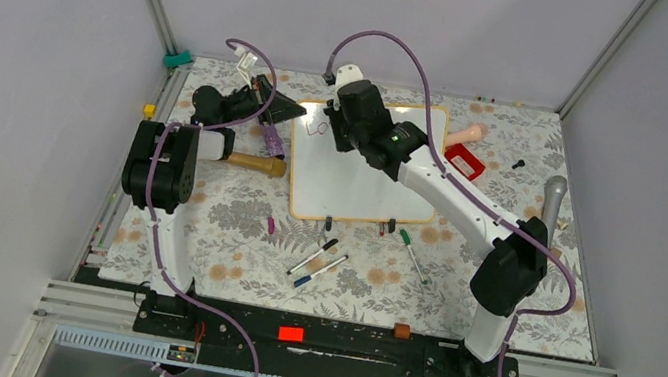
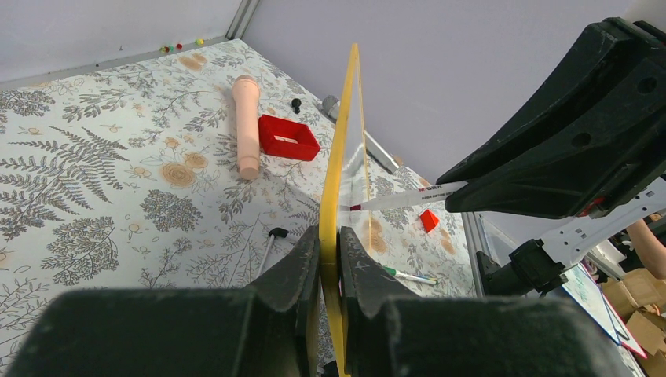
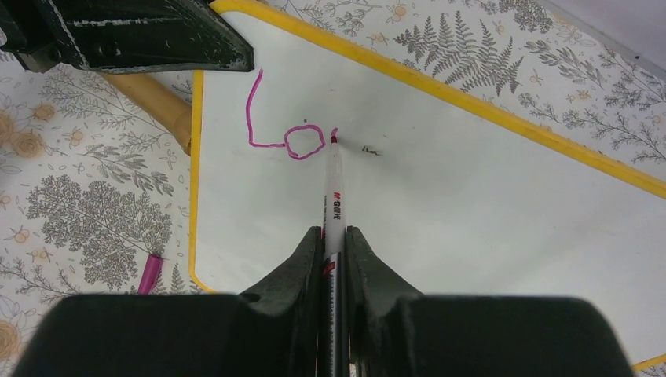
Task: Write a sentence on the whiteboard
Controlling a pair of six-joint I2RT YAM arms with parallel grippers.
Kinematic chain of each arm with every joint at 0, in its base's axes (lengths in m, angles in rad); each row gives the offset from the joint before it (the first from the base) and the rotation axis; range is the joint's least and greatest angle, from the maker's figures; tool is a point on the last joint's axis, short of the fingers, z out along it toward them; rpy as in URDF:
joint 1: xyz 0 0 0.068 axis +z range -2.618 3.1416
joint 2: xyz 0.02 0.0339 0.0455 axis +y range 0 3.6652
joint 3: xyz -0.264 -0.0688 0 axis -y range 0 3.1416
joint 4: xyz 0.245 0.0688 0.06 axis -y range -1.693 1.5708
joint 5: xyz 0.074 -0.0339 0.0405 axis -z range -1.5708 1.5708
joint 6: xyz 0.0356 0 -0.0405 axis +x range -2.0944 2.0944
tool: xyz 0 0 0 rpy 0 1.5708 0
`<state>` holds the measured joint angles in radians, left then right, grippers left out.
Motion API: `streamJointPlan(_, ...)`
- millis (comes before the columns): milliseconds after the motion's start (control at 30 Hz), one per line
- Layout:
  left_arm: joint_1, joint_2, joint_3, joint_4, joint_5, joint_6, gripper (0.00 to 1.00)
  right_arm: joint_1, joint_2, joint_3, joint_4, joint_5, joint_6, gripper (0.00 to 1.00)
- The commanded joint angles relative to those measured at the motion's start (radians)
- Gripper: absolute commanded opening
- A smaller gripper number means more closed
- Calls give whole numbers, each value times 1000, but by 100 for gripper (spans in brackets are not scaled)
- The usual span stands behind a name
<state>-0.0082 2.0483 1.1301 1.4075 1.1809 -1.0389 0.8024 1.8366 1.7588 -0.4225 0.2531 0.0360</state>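
So the whiteboard (image 1: 361, 183) is a big glossy white rectangle with rounded corners and a thin yellow-orange frame. It's held up above the middle of the bench (image 1: 232, 233), which is covered in a matte cloth printed with ferns and flowers. The sentence (image 3: 302, 141) sits in the whiteboard's far-left corner, and so far it's just a loopy purplish-pink "Lo" plus a tiny start of the next stroke. The right fingers (image 3: 306, 251) are pressed together on a slim white marker (image 3: 333, 188) with printed lettering down the barrel, and its pink tip touches the whiteboard right beside the "o". The left fingers (image 2: 302, 259) are nearly closed, pinching the whiteboard's frame on its left edge, one black finger on each face. Just left of the whiteboard there's a smooth tan wooden rod (image 1: 253, 164) and a little pink cap (image 3: 149, 272). Off the whiteboard's right side are a shallow red plastic tray (image 1: 464, 161) and a peach-coloured cylinder (image 2: 246, 126), and a few loose pens (image 1: 319, 257) lie just past its near edge.
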Motion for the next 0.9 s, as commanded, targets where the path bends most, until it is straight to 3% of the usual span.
streamJointPlan(0, -27, -26, -18, 68, 101, 87, 2, 5, -2, 3, -17, 43, 13, 0)
streamJointPlan(867, -27, -26, -19, 68, 100, 88, 1, 4, -14, -7, -38, 100, -8, 0)
